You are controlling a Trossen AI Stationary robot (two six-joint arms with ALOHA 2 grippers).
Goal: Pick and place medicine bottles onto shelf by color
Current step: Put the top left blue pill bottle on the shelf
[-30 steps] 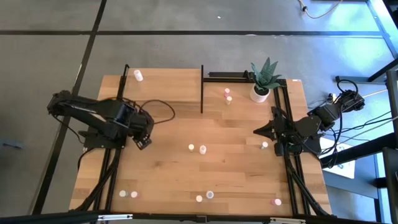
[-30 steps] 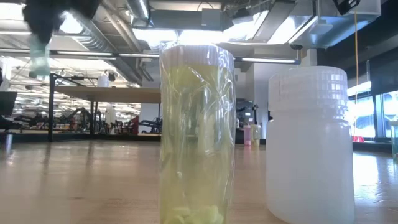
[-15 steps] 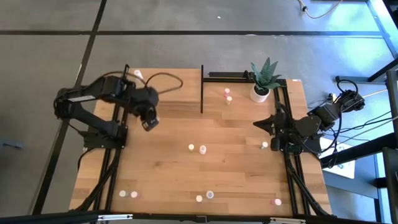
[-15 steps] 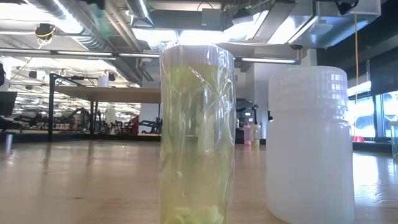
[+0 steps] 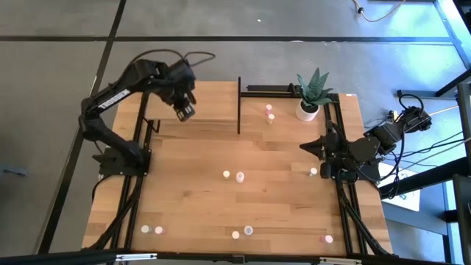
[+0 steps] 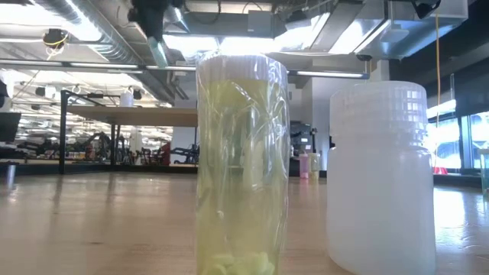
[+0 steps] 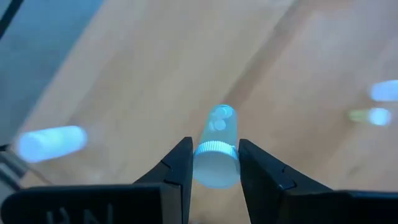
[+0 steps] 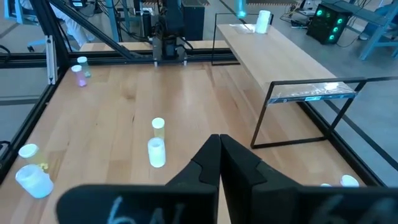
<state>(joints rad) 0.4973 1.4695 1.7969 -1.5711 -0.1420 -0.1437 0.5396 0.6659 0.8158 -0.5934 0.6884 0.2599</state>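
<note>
My left gripper (image 5: 185, 112) hangs high over the left part of the light-wood shelf (image 5: 210, 103), shut on a small clear bottle with a whitish cap (image 7: 216, 155). It also shows at the top of the low view (image 6: 159, 47). My right gripper (image 8: 219, 152) is shut and empty near the table's right edge (image 5: 313, 149). Loose bottles stand on the tabletop, a pair mid-table (image 5: 232, 176) and one by my right gripper (image 5: 313, 171). A pink and a yellow bottle (image 5: 269, 114) stand on the table beside the shelf. My left gripper pinches the bottle between its two fingers (image 7: 180, 163) at the cap end (image 7: 216, 148). The cap faces back toward the wrist and the clear body points away past the fingertips. The bottle is lifted clear, above the shelf.
A potted plant in a white pot (image 5: 309, 103) stands at the table's far right corner. Thin black posts (image 5: 239, 107) frame the shelf. More bottles stand along the near edge (image 5: 151, 230) (image 5: 242, 232) (image 5: 327, 238). A yellow-green bottle (image 6: 242, 160) and a white one (image 6: 378, 176) stand close to the low camera.
My left gripper has risen from the table's left middle. It has gone toward the far edge and a little to the right, carrying the bottle, and now hangs over the shelf. My right arm has kept still.
</note>
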